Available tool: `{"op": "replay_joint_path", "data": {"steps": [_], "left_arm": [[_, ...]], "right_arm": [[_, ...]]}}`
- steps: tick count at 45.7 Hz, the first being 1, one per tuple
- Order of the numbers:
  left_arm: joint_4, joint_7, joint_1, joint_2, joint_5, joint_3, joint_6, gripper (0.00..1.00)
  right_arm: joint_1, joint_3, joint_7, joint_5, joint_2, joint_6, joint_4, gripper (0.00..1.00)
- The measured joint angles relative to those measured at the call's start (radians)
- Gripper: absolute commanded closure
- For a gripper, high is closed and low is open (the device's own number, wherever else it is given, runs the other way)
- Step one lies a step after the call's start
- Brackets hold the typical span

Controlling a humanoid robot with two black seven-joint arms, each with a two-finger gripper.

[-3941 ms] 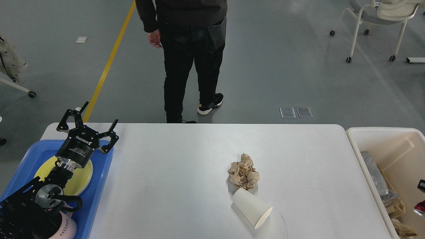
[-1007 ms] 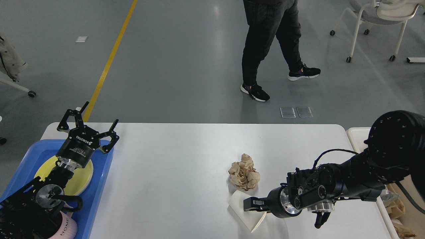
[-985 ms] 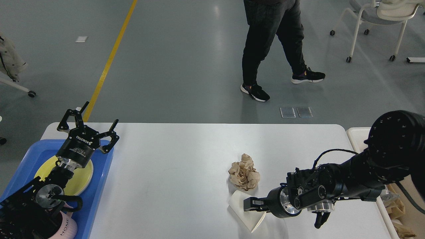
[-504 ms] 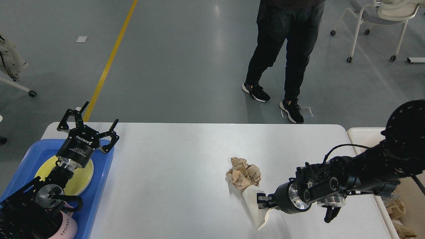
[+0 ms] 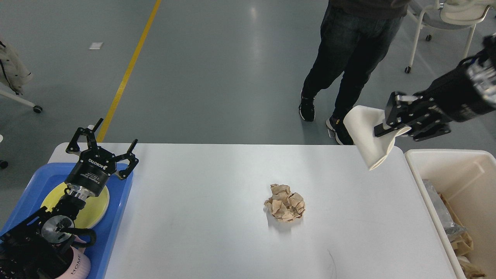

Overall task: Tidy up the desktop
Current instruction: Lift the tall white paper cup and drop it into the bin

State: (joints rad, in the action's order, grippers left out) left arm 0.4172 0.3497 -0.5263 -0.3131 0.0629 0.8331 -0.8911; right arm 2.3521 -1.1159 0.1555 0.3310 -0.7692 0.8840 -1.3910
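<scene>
The white desktop (image 5: 217,217) fills the lower view. A crumpled brown paper ball (image 5: 285,202) lies near its middle. My right gripper (image 5: 389,126) is shut on a squashed white paper cup (image 5: 366,139) and holds it high above the desktop's far right corner, just left of the cream bin (image 5: 461,182). My left gripper (image 5: 101,146) is open and empty, hovering above the blue tray (image 5: 116,217) at the left edge.
The blue tray holds a yellow plate (image 5: 95,207) and a pink mug (image 5: 75,267). The cream bin holds several pieces of rubbish. A person (image 5: 348,58) stands just beyond the far edge. A wheeled chair (image 5: 441,23) is at the far right.
My right gripper has lifted the paper cup off the desktop and carried it up and to the right, toward the bin. The paper ball shifted slightly. The person walked right. The left arm stayed still.
</scene>
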Motion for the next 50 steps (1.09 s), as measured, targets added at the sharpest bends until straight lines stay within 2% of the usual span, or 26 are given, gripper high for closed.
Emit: {"op": "replay_joint_path", "data": {"steps": [5,10,15,22,28,32,33,34,36,37,38,43,50], "left_arm": [[0.000,0.000,0.000,0.000,0.000,-0.001,0.000,0.00],[0.000,0.000,-0.001,0.000,0.000,-0.001,0.000,0.00],[0.000,0.000,-0.001,0.000,0.000,-0.002,0.000,0.00],[0.000,0.000,-0.001,0.000,0.000,-0.002,0.000,0.00],[0.000,0.000,-0.001,0.000,0.000,-0.002,0.000,0.00],[0.000,0.000,-0.001,0.000,0.000,-0.002,0.000,0.00],[0.000,0.000,-0.001,0.000,0.000,-0.002,0.000,0.00],[0.000,0.000,-0.001,0.000,0.000,-0.002,0.000,0.00],[0.000,0.000,-0.001,0.000,0.000,-0.002,0.000,0.00],[0.000,0.000,-0.001,0.000,0.000,-0.002,0.000,0.00],[0.000,0.000,-0.001,0.000,0.000,-0.002,0.000,0.00],[0.000,0.000,-0.001,0.000,0.000,-0.002,0.000,0.00],[0.000,0.000,-0.001,0.000,0.000,-0.002,0.000,0.00]], "right_arm": [[0.017,-0.029,0.000,0.161,-0.055,0.018,0.082,1.00],[-0.109,-0.036,0.001,0.294,-0.105,-0.031,0.221,1.00],[-0.355,-0.024,0.014,0.336,-0.127,-0.159,0.402,1.00],[-0.769,0.042,0.078,0.328,-0.112,-0.393,0.618,1.00],[-1.167,0.165,0.088,0.240,-0.037,-0.550,0.810,1.00],[-1.383,0.237,0.089,0.188,0.040,-0.608,0.952,1.00],[-1.423,0.252,0.089,0.179,0.060,-0.619,0.983,0.90],[-1.459,0.268,0.089,0.170,0.079,-0.629,1.011,0.71],[-1.524,0.302,0.089,0.154,0.112,-0.653,1.060,0.40],[-1.546,0.318,0.089,0.149,0.123,-0.665,1.075,0.13],[-1.566,0.333,0.087,0.144,0.131,-0.678,1.087,0.00],[-1.617,0.385,0.080,0.135,0.153,-0.728,1.111,0.00],[-1.617,0.415,0.076,0.134,0.158,-0.738,1.107,0.00]]}}
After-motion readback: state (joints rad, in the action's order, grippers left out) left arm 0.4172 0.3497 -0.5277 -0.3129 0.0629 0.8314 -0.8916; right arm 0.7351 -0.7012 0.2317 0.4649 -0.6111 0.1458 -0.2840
